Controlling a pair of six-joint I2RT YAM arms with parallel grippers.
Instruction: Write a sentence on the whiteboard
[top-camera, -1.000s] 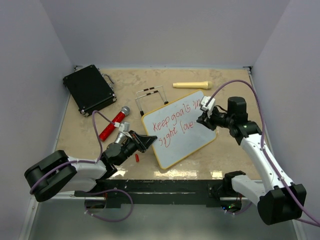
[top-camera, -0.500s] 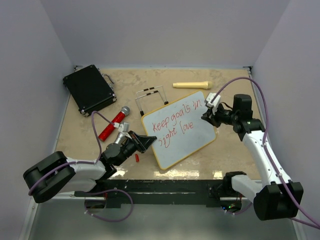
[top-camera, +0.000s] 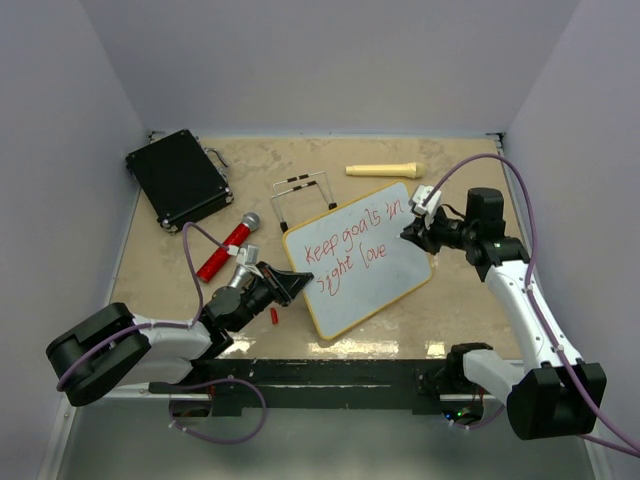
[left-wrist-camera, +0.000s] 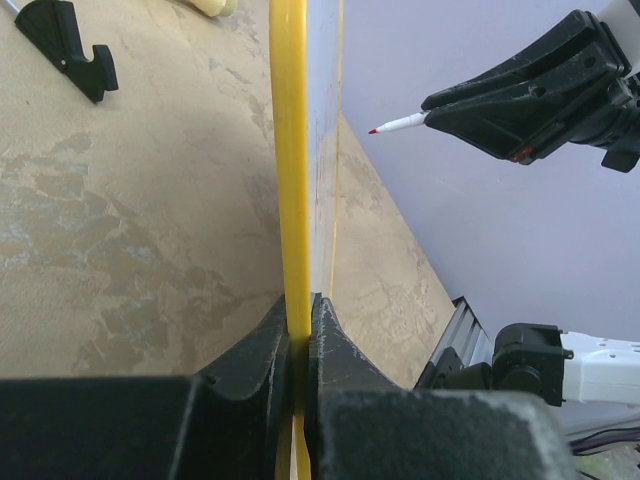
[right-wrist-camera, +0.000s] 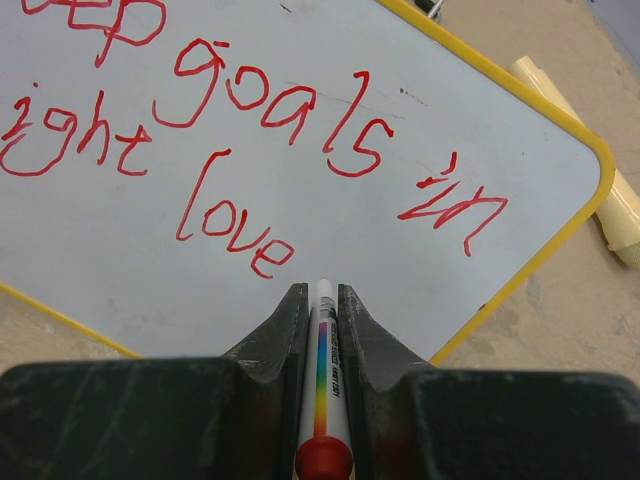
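Sentence (right-wrist-camera: 262, 112): two red lines ahead of my right gripper (right-wrist-camera: 321, 292), apparently finished. It clamps marker (right-wrist-camera: 322, 400), tip off whiteboard (top-camera: 385, 282); left gripper (left-wrist-camera: 300, 302) pinches its frame.

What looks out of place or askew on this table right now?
The whiteboard lies turned at a slant, its left edge pinched by the left gripper. A small red piece, maybe a cap, lies loose beside that gripper.
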